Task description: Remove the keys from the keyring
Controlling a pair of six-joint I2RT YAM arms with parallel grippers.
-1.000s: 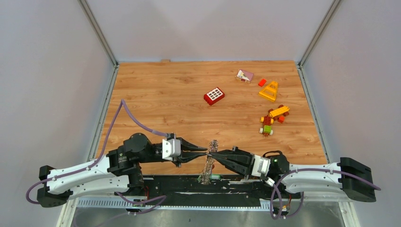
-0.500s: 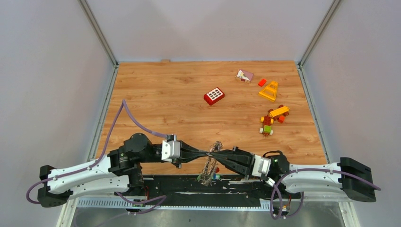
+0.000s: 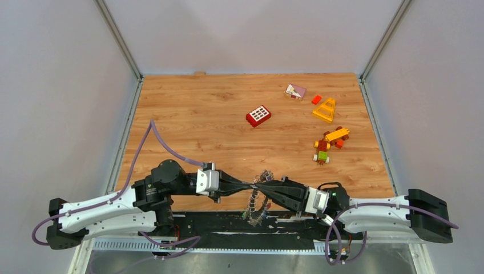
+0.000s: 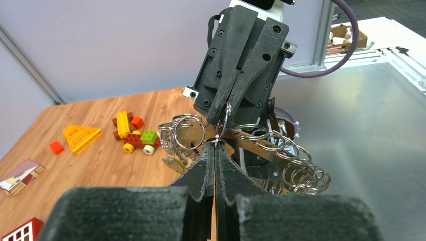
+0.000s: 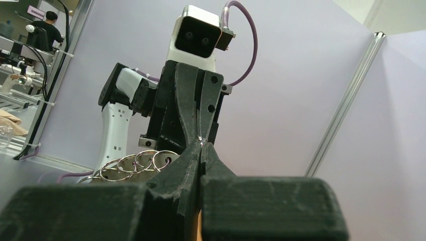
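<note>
The keyring [image 3: 258, 198] hangs between my two grippers near the table's front edge, with keys [image 3: 251, 212] dangling below it. My left gripper [image 3: 250, 185] and right gripper [image 3: 261, 186] meet tip to tip, both shut on it. In the left wrist view my left gripper [image 4: 215, 144] pinches a small split ring on the flat grey keyring [image 4: 261, 146]; the right gripper's fingers [image 4: 236, 75] clamp the same spot from above. Several small rings [image 4: 301, 173] fan along it. In the right wrist view my right gripper [image 5: 201, 143] is shut, with rings [image 5: 133, 163] to its left.
A red window brick [image 3: 258, 116] lies mid-table. A toy brick car [image 3: 326, 145], a yellow triangle [image 3: 325, 109], a small red brick [image 3: 316, 99] and a pink block [image 3: 295, 92] lie at the back right. A black strip [image 3: 228, 224] runs along the front edge.
The left gripper has shut on the keyring. The ring bundle has turned a little between the two grippers.
</note>
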